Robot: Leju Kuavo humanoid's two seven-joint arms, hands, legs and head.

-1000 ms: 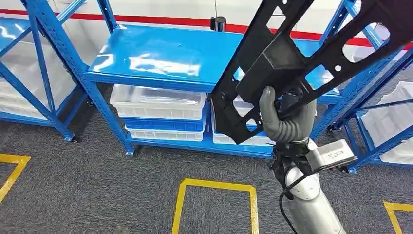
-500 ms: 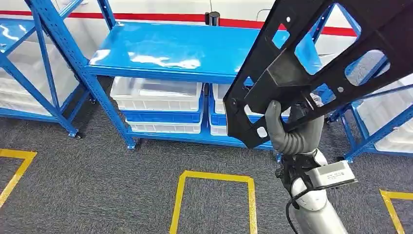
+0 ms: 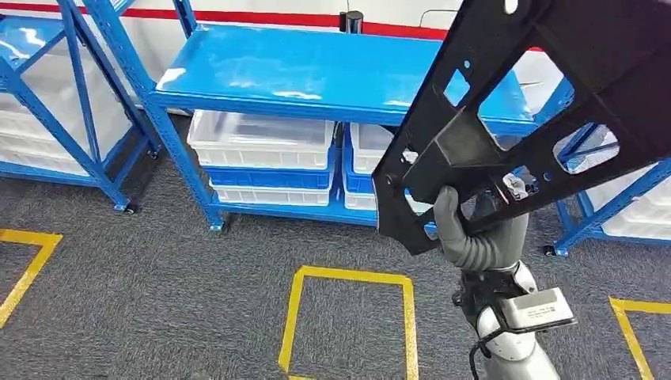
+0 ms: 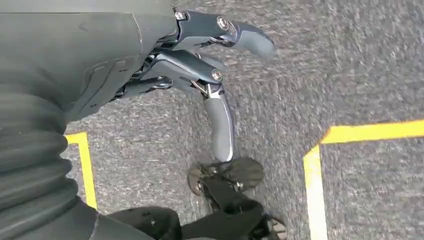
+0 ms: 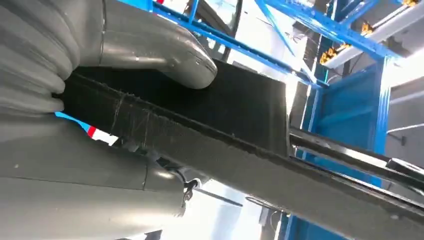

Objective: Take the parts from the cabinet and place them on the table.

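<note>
- A large flat black plastic part with cut-out openings and raised ribs (image 3: 546, 103) is held up in the air at the right of the scene, tilted, its lower corner low and its upper end running off the top right of the head view.
- The right robot hand (image 3: 479, 229) grips this part near its lower edge; in the right wrist view the grey thumb (image 5: 150, 45) presses on one face of the part (image 5: 225, 130) and the palm backs the other.
- The left robot hand (image 4: 200, 70) hangs over the grey carpeted floor (image 4: 350, 60), holding nothing, fingers apart and loosely bent.
- Behind the part stands a blue metal shelving rack (image 3: 308, 71), far and centre.
- White plastic bins (image 3: 261, 142) sit on its lower shelves.
- Yellow tape lines (image 3: 348, 277) mark squares on the floor, near the robot.
</note>
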